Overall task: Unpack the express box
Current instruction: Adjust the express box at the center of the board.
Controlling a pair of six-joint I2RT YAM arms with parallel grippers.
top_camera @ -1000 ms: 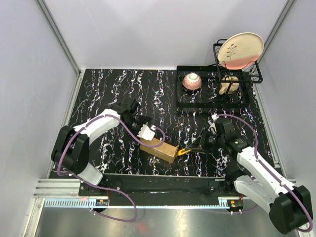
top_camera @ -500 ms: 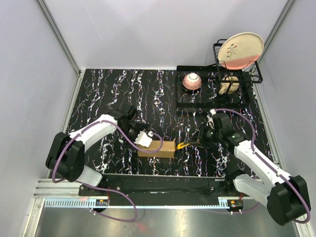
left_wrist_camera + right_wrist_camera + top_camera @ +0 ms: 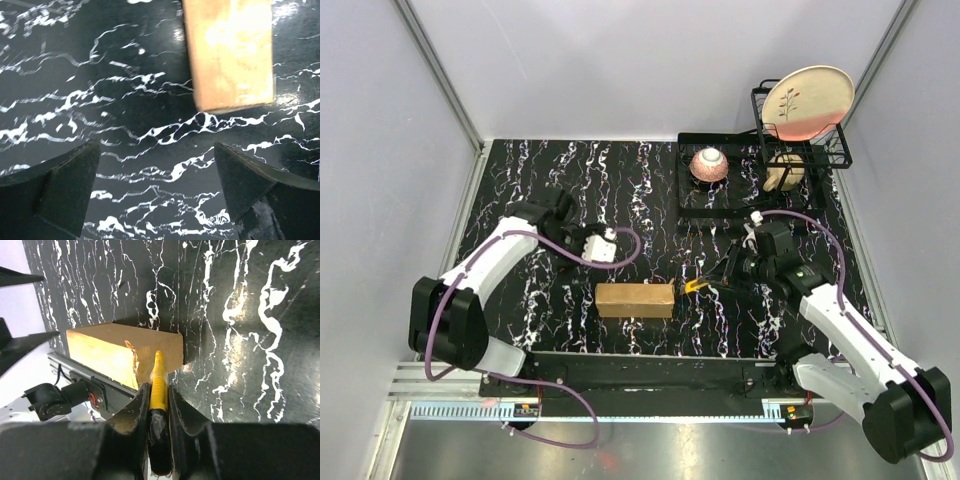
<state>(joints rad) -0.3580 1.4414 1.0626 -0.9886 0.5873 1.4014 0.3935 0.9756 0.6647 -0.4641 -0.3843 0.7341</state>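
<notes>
The express box (image 3: 635, 299) is a flat brown cardboard box lying on the black marbled table near the front edge. It also shows in the left wrist view (image 3: 229, 52) and the right wrist view (image 3: 120, 352). My right gripper (image 3: 715, 278) is shut on a yellow utility knife (image 3: 159, 382), whose tip (image 3: 692, 287) is just right of the box's right end. My left gripper (image 3: 603, 247) is open and empty, hovering up and left of the box, apart from it. Its fingers (image 3: 65, 182) frame bare table.
A black wire rack (image 3: 750, 205) at the back right holds a pink bowl (image 3: 709, 164) and a beige item (image 3: 783, 172). A pink plate (image 3: 807, 100) stands upright in its holder. Grey walls close in left and right.
My left gripper let go of the box and pulled back up and left. The box turned to lie level, parallel to the front edge. My right gripper with the knife moved slightly.
</notes>
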